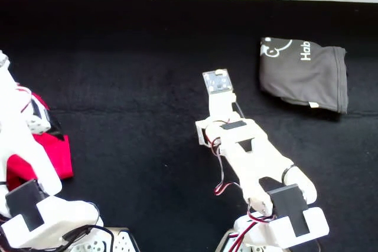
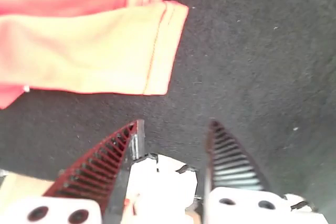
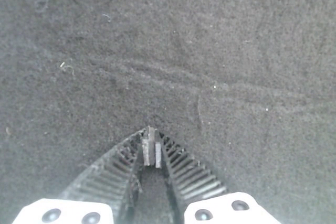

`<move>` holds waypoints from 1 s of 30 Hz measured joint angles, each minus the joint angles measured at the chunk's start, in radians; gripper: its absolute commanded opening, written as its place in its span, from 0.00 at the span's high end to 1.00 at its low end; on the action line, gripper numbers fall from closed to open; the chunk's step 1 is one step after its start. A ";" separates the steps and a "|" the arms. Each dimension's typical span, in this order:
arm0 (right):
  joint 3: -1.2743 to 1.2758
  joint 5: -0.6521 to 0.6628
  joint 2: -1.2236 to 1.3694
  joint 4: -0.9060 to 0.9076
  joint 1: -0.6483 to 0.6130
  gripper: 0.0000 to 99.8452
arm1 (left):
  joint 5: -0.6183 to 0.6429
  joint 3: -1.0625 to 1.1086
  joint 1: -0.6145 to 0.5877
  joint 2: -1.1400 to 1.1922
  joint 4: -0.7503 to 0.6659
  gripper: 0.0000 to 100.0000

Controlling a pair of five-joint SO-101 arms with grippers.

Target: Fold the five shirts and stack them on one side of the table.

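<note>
A red shirt lies bunched at the table's left edge, partly under my left arm. In the left wrist view its sleeve lies flat on the cloth just ahead of my left gripper. That gripper is open and holds nothing. A dark grey folded shirt with white print rests at the far right. My right arm stretches over the middle of the table, left of the grey shirt. My right gripper is shut and empty, low over bare black cloth.
Black cloth covers the whole table up to a pale wall at the back. Both arm bases stand at the near edge. Open room lies between the two shirts and across the far side.
</note>
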 measured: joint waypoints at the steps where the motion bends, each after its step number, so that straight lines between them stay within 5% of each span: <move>1: 0.000 0.000 0.000 0.000 0.000 0.99 | -0.021 0.014 -0.011 0.012 -0.025 0.77; 17: 0.000 0.000 0.000 0.000 0.000 0.99 | -0.075 0.164 -0.031 0.295 -0.450 0.77; 23: 0.000 0.000 0.000 0.000 0.000 0.99 | -0.075 0.167 -0.031 0.333 -0.468 1.00; 30: 0.000 0.000 0.000 0.000 0.000 0.99 | -0.075 0.157 0.026 0.330 -0.381 0.99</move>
